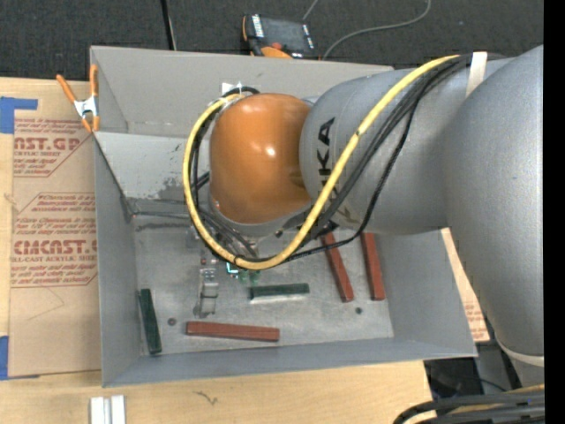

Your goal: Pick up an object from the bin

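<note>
We find the gripper point(209, 294) low over the bin point(115, 237) floor, just left of the green bar point(278, 291); we cannot tell whether it is open or closed. The pieces are flat, rigid-looking sticks, probably lying as they settled. A red-brown bar point(231, 330) lies below-left of the green bar, a red-brown pair point(338, 272) to its right, and a dark green stick point(148, 321) well to its left.

End effector point(209, 294) hangs just left of a green bar point(278, 292).
</note>
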